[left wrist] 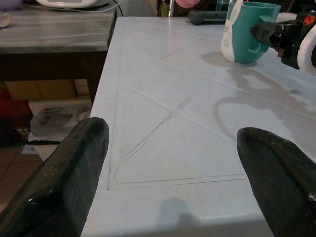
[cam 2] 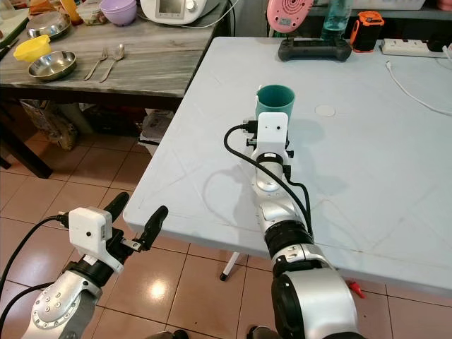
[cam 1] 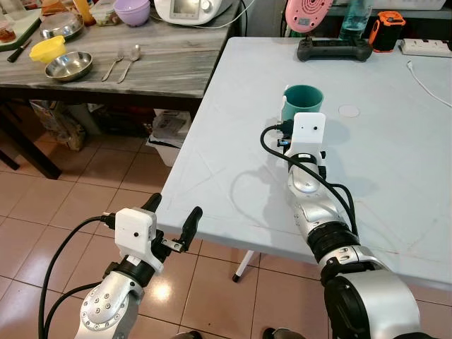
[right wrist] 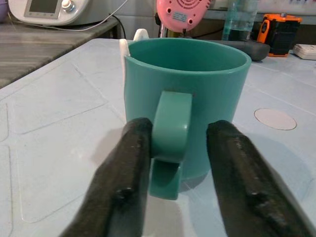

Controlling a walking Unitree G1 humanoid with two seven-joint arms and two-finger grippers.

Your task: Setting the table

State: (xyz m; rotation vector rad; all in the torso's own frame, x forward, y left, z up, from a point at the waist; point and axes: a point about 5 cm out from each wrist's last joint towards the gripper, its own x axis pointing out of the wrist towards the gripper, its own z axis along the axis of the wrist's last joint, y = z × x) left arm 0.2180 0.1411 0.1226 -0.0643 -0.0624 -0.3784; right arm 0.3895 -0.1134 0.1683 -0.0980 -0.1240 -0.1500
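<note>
mug (cam 1: 304, 101) on table (cam 1: 395, 169) | wooden table (cam 1: 169, 67) left, bowl (cam 1: 68, 66) on it

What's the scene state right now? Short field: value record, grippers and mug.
mug: teal mug upright on the white table, handle toward the right gripper
right gripper: right gripper at the mug, fingers either side of the handle, small gaps visible
left gripper: left gripper open, off the table's near edge, above the tiled floor
side table: steel bowl, fork and spoon
</note>
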